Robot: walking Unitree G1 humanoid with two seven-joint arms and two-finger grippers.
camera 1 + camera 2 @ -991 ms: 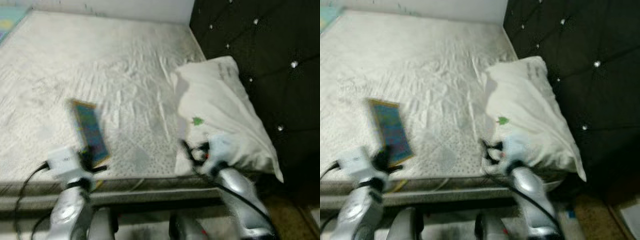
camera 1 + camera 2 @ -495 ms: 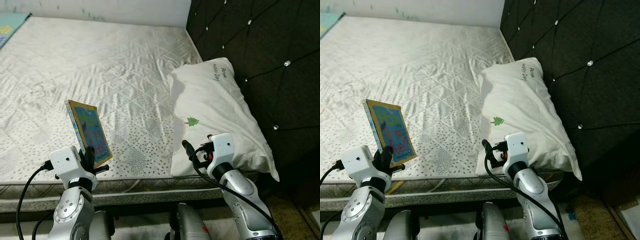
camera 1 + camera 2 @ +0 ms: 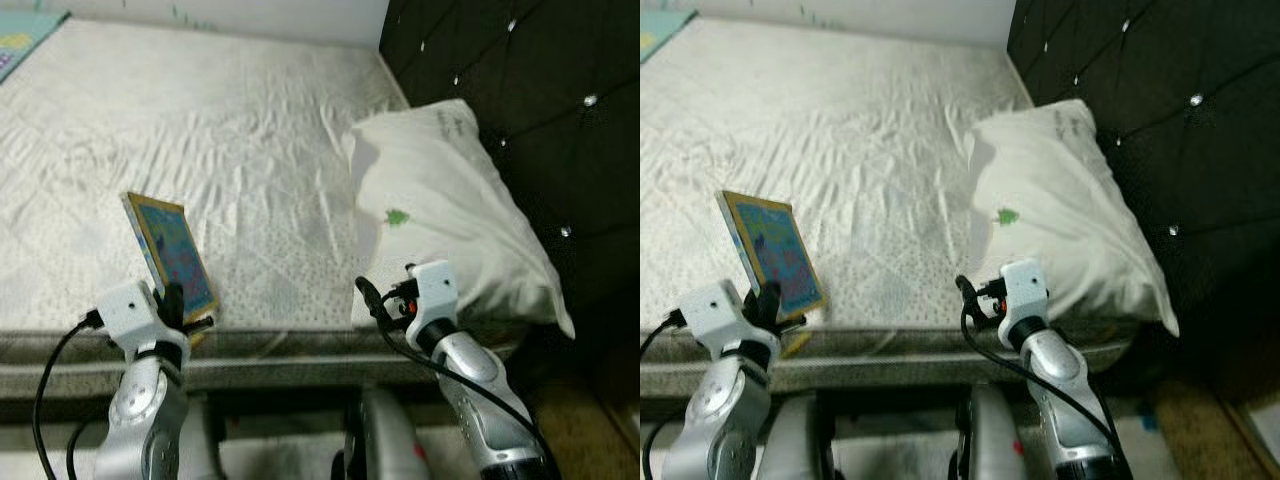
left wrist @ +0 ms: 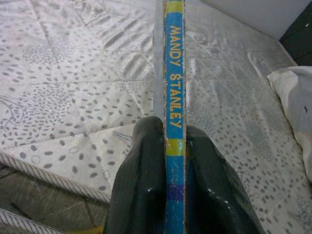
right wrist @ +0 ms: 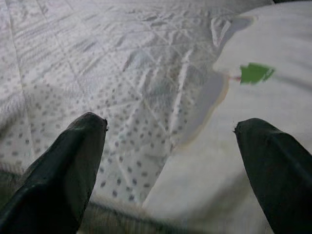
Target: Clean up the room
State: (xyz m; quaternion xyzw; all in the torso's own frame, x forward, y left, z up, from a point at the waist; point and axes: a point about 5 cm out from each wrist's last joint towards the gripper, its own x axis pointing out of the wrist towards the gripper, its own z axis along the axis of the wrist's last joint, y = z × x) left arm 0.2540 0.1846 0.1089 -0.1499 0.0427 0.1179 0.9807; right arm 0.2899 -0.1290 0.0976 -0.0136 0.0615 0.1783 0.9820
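Note:
My left gripper (image 3: pixel 178 305) is shut on a thin colourful picture book (image 3: pixel 172 256), held upright on its edge over the near edge of the white mattress (image 3: pixel 200 130). In the left wrist view its two black fingers (image 4: pixel 141 185) pinch the blue spine (image 4: pixel 174 87) that reads MANDY STANLEY. My right gripper (image 3: pixel 378 300) stands open and empty at the mattress's front edge, just in front of the near end of a white pillow (image 3: pixel 450 210). The right wrist view has its spread fingers (image 5: pixel 63 170) framing the sheet and the pillow (image 5: pixel 243 126).
A dark tufted headboard (image 3: pixel 540 100) rises along the right side behind the pillow. A light blue patterned item (image 3: pixel 25 35) lies at the far left corner. The mattress's front edge (image 3: pixel 300 345) runs just ahead of both arms, with floor (image 3: pixel 590 420) at the lower right.
The head camera has shifted and blurred slightly. My left gripper still holds the book and the right gripper stays open near the pillow; both have moved a little lower.

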